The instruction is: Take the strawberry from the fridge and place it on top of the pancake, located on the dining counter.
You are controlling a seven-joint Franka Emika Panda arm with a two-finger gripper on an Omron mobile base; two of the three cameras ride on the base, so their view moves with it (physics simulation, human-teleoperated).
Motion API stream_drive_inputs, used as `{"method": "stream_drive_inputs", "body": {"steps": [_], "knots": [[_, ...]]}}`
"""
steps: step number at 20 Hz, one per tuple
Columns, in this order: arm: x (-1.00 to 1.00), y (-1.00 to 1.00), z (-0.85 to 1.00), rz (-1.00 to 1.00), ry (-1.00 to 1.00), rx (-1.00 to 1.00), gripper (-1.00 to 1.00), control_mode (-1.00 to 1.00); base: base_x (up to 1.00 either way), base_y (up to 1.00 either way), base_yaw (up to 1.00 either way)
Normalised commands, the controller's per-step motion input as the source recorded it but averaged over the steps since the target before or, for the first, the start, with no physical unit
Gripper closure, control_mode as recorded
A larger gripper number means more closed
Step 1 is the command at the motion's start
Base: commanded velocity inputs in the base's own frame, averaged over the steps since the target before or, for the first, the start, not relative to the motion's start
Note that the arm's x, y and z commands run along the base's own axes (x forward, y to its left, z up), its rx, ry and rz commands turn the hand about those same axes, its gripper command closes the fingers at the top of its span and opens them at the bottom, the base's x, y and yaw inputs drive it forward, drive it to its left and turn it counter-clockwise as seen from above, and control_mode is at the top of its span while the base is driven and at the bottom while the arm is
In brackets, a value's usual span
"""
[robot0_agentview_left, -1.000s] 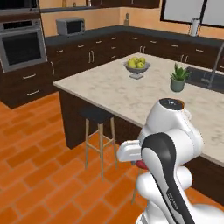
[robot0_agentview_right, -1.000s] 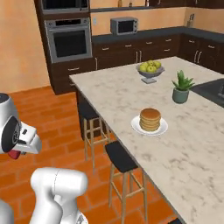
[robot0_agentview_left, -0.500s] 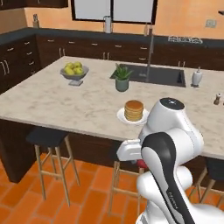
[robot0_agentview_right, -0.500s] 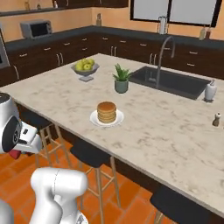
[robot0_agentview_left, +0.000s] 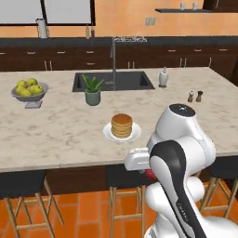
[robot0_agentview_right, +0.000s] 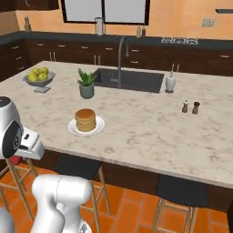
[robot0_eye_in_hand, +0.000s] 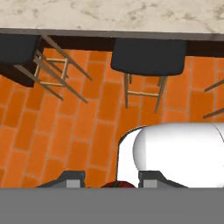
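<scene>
Strawberry (robot0_eye_in_hand: 118,184) in closed hand (robot0_eye_in_hand: 111,180), orange brick floor (robot0_eye_in_hand: 65,131), beige dining counter (robot0_agentview_right: 150,127)

The pancake (robot0_agentview_right: 85,120) sits on a white plate (robot0_agentview_right: 98,128) near the front edge of the surface (robot0_agentview_right: 150,132). Behind it stand a plant (robot0_agentview_right: 86,83) and a fruit bowl (robot0_agentview_right: 39,78). Two shakers (robot0_agentview_right: 190,107) stand right of the sink (robot0_agentview_right: 129,80). A red bit (robot0_agentview_right: 16,159) shows under the arm, low left.

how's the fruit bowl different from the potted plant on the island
The fruit bowl is a wide, shallow grey dish on a foot, piled with yellow-green fruit; the potted plant is a narrow, upright dark green pot with spiky leaves. The bowl sits toward the end of the dining counter, away from the sink, while the plant stands right by the sink's corner. Both rest on the marbled top.
</scene>
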Motion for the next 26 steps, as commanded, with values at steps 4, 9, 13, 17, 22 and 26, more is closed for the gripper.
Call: {"method": "stream_drive_inputs", "body": {"steps": [4, 9, 13, 17, 22, 26], "knots": [[0.00, 0.00, 0.00, 0.00, 0.00, 0.00, 1.00, 1.00, 0.47, 0.69, -0.45], [0.00, 0.00, 0.00, 0.00, 0.00, 0.00, 1.00, 1.00, 0.46, 0.44, -0.33], [0.00, 0.00, 0.00, 0.00, 0.00, 0.00, 1.00, 1.00, 0.43, 0.51, -0.22], [0.00, 0.00, 0.00, 0.00, 0.00, 0.00, 1.00, 1.00, 0.19, 0.57, -0.08], [0.00, 0.00, 0.00, 0.00, 0.00, 0.00, 1.00, 1.00, 0.21, 0.55, -0.01], [0.41, 0.04, 0.01, 0.00, -0.03, 0.00, 1.00, -1.00, 0.17, 0.11, -0.01]]}}
